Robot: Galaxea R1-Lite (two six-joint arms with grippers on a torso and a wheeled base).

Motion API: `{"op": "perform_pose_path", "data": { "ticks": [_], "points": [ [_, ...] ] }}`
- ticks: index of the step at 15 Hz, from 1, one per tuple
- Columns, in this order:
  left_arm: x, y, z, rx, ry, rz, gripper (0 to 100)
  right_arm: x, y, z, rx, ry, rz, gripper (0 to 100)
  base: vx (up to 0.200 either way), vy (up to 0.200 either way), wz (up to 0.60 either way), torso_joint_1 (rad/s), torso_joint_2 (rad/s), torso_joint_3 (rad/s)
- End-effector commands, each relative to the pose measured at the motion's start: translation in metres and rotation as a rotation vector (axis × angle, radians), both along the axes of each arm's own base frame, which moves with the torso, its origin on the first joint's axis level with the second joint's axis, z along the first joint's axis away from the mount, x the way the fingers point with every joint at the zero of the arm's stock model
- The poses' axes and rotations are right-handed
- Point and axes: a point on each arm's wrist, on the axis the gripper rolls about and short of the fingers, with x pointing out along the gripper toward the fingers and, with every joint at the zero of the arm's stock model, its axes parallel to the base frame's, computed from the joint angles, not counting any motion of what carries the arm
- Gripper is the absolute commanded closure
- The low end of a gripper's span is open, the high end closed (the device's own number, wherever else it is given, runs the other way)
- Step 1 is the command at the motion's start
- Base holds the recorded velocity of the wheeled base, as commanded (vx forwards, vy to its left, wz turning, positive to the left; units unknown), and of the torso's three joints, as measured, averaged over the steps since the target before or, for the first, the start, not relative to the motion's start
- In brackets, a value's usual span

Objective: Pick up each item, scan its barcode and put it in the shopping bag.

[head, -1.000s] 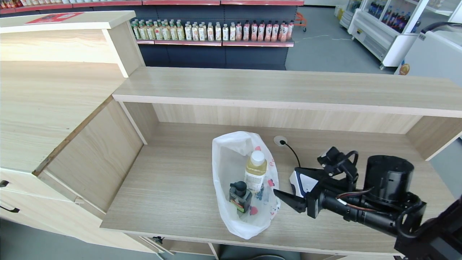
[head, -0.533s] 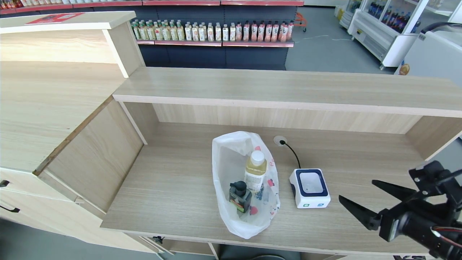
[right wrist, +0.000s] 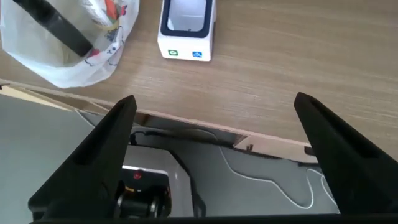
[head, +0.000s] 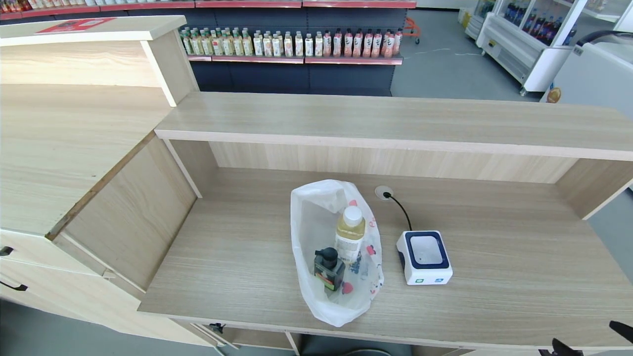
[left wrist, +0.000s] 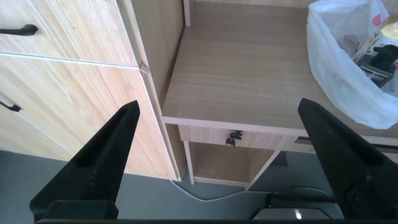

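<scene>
Wooden counter (head: 494, 257) holds shopping bag (head: 307, 232) beside scanner (head: 424, 257); drink shelves (head: 296, 47) behind; left pincer (left wrist: 219, 104) and right pincer (right wrist: 214, 98) gape.

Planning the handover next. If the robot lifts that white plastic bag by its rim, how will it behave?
Probably floppy: the shopping bag looks thin, crumpled and slumped on the counter. It would likely sag under the yellow drink bottle and dark pump bottle inside. Those two may shift together, being loose.
</scene>
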Motion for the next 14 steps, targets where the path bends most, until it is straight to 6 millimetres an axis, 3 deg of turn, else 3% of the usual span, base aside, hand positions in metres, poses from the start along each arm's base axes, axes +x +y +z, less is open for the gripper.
{"op": "perform_pose_path", "data": {
  "ticks": [1,6,14],
  "points": [
    [0.0,0.0,0.0,0.0,0.0,0.0,0,-0.036,-0.006,-0.009,0.015,-0.139,-0.055,0,0.0,0.0,0.0,0.0,0.0,0.0],
    [0.0,0.0,0.0,0.0,0.0,0.0,0,-0.068,-0.007,-0.029,-0.013,-0.298,-0.154,0,0.0,0.0,0.0,0.0,0.0,0.0],
    [0.0,0.0,0.0,0.0,0.0,0.0,0,-0.069,-0.007,-0.036,0.003,-0.252,-0.15,0,0.0,0.0,0.0,0.0,0.0,0.0]
  ]
}}
